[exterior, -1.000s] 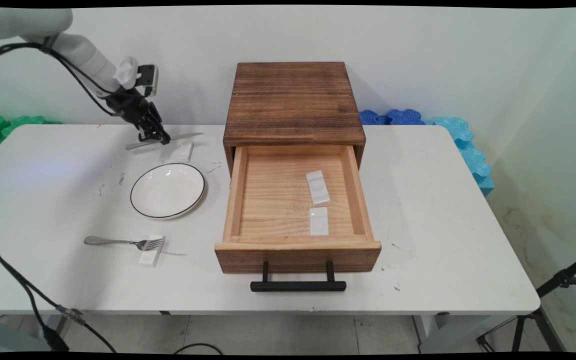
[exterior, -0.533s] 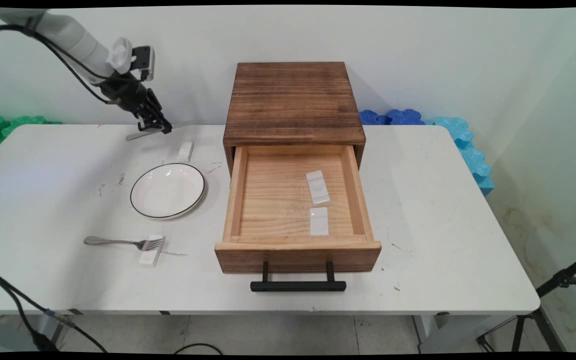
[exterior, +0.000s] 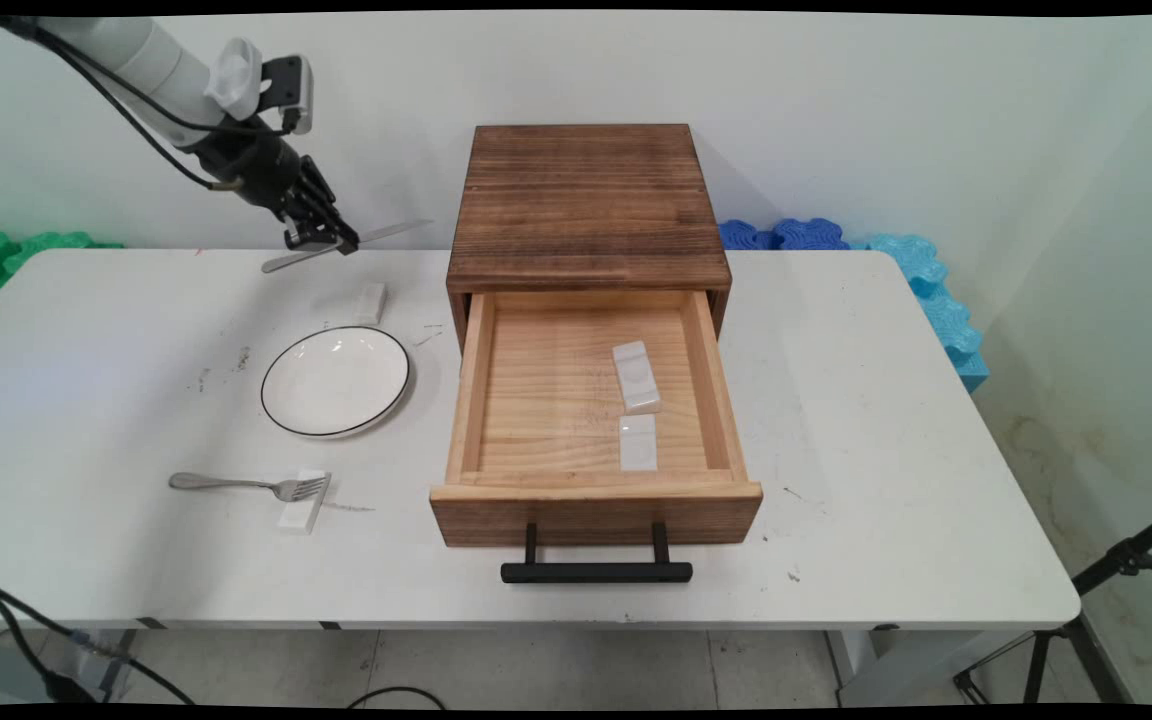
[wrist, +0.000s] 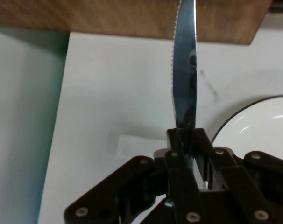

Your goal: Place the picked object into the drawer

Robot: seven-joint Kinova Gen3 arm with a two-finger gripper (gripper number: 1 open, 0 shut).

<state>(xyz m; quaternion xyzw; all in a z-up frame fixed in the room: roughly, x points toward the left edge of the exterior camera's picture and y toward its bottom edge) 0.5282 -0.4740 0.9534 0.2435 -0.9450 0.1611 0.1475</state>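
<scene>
Knife point(exterior: 348, 245) clamped mid-length between gripper point(exterior: 321, 238) fingers, held in the air above table's point(exterior: 886, 420) far left area, blade pointing toward the wooden drawer box point(exterior: 588, 205). Hand view: serrated blade point(wrist: 185, 70) runs straight up from the closed fingers point(wrist: 187, 140). Small white rest point(exterior: 370, 301) on the table just below the knife, apart from it. White plate point(exterior: 335, 381) nearer the camera. Fork point(exterior: 248, 486) near front left, tines on another white rest point(exterior: 302, 513). Drawer point(exterior: 591, 400) pulled open, two white rests point(exterior: 636, 376) inside, black handle point(exterior: 596, 571) at front.
</scene>
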